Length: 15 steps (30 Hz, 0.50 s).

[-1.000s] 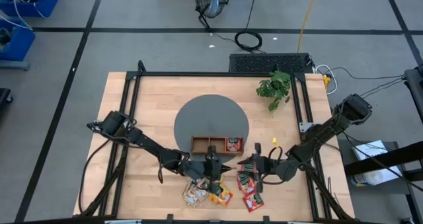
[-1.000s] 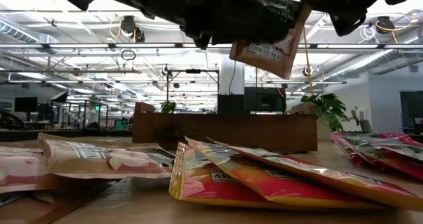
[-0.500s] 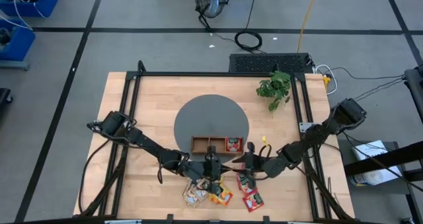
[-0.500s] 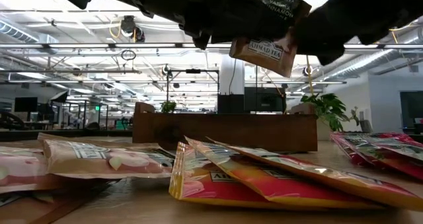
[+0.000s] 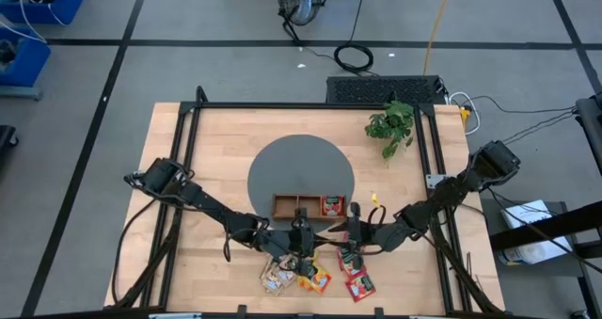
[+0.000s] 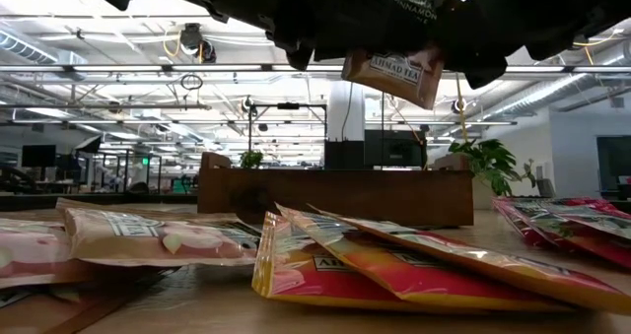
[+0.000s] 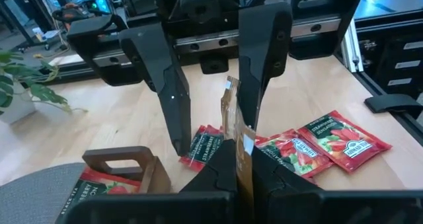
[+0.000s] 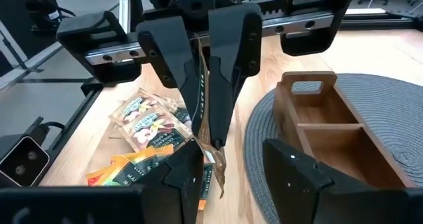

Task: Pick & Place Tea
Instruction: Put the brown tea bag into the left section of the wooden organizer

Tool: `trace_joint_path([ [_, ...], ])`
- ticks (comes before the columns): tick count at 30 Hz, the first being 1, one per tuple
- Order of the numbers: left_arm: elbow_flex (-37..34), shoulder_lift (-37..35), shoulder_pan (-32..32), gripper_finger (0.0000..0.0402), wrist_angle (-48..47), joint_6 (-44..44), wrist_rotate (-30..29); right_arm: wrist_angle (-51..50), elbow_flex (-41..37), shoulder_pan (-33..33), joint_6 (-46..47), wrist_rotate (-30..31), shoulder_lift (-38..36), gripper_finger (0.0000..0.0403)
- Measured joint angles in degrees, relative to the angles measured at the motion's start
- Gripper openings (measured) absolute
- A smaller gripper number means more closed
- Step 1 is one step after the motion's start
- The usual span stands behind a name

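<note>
Left gripper (image 5: 310,238) is clamped on a brown tea packet (image 6: 394,70), held edge-up in the air just off the near side of the wooden tray (image 5: 308,206), toward the desk's near edge. Its arm reaches in low from the desk's left edge, stretched almost flat along the surface. Right gripper (image 5: 346,236) faces it from the other side, its fingers (image 8: 287,168) spread apart on either side of the same packet; whether they touch it cannot be told. That arm comes in from the right edge, also stretched low, so the two grippers meet nose to nose.

The wooden desk (image 5: 207,154) carries a round grey mat (image 5: 301,164), with the three-compartment tray on the mat's near part. A small green plant (image 5: 391,124) stands near the far right corner.

One red packet (image 5: 332,204) lies in the tray's right compartment; the other two compartments hold nothing that shows. Red packets (image 5: 356,272) lie loose by the near edge, three or four, overlapping. Beside them are orange-yellow packets (image 5: 315,280), about two, and beige packets (image 5: 276,276), about two, partly under the left gripper.
</note>
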Motion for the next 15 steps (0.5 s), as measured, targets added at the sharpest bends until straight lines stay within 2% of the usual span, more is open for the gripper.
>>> trace_joint_path([
  [7,-0.14,0.22,0.12,0.0009,-1.86,-0.01,0.03,3.17,0.11,0.25,-0.74,-5.45,-0.31,0.0143],
  [10,-0.11,0.2,0.21,0.001,-2.32,-0.63,-0.38,4.93,0.19,0.25,-1.78,-5.44,-0.51,0.0144],
  [15,-0.11,0.2,0.2,0.0007,-2.13,-0.76,-0.48,2.07,0.13,-0.33,-0.15,-5.42,-0.36,0.0145],
])
